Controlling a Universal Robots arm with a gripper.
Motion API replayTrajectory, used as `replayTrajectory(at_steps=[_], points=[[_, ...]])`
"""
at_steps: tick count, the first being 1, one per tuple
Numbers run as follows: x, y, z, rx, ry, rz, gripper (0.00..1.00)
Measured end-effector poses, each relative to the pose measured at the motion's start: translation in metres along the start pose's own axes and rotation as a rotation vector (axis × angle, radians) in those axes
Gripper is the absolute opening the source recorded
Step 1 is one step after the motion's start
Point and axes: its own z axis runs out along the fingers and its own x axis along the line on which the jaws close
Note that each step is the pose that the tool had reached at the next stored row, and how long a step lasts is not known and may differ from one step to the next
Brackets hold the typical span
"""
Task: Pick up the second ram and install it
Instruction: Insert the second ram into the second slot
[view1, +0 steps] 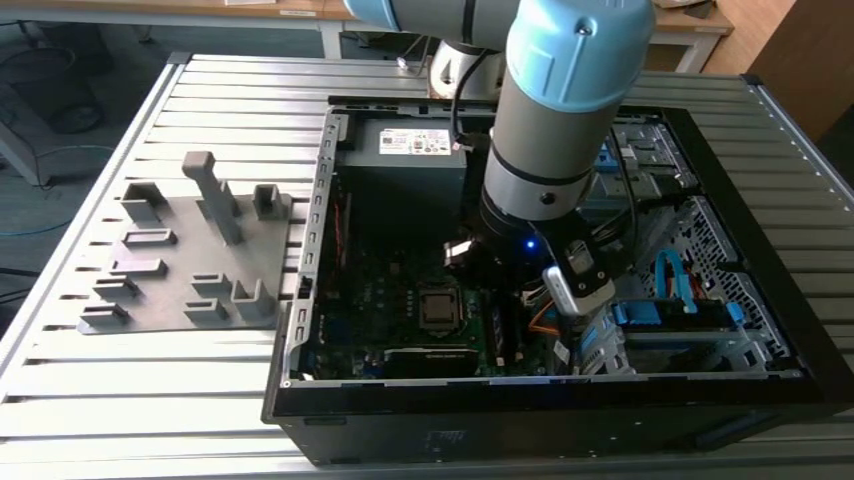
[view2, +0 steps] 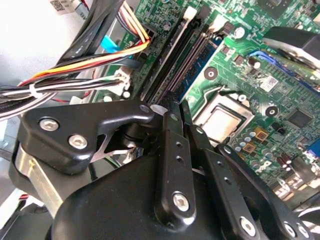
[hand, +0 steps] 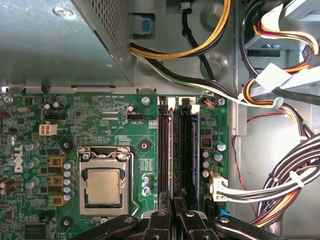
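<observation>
One stick is all I can pick out for sure: the second ram (view2: 206, 55), a blue-green board with dark chips, standing on its edge right at the memory slots (hand: 186, 150). I count four long black slot rows side by side with white and black latches at the far end. If the twin stick is already sitting in one of them, I can't tell it apart.

The ram's long axis runs along the slots. It goes from the fingertips away toward the metal power supply box (hand: 50, 45), and in the first wrist view it's just a thin greenish line (hand: 172, 150) between the black rows.

There's one arm (view1: 547, 150) reaching straight down into the open PC case (view1: 534, 395), and one gripper (view2: 177, 107) with two black fingers (view2: 172, 150). They're drawn in close with only a sliver between them, and the stick runs straight into that sliver. So it looks pinched at its near end, down at slot level, though the grip point itself is hidden behind the fingers. You can see the same gripper (hand: 173, 197) from above in the first wrist view.

There's one CPU socket (hand: 102, 185) just beside the slots on one side. On the other side is one white connector (hand: 215, 187) and a fat bundle of cables (hand: 280, 185) crowding that flank, near the slots but not lying across them.

Outside the case there's one grey fixture plate (view1: 174, 270) with about ten grey blocks on it. It sits on the slatted table (view1: 134, 400) at the exterior view's left, well apart from the gripper.
</observation>
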Motion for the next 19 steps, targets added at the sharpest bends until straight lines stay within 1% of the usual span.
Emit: replayTrajectory(at_steps=[8,14,17,19], points=[[-0.0012,0.0008,0.0015,-0.0002,0.0003,-0.006,0.14],[-0.0003,0.0008,0.004,0.0002,0.0003,-0.006,0.14],[-0.0002,0.0006,0.0043,0.0031,0.0003,-0.006,0.14],[-0.0001,-0.0002,0.0043,0.0087,0.0001,-0.006,0.14]])
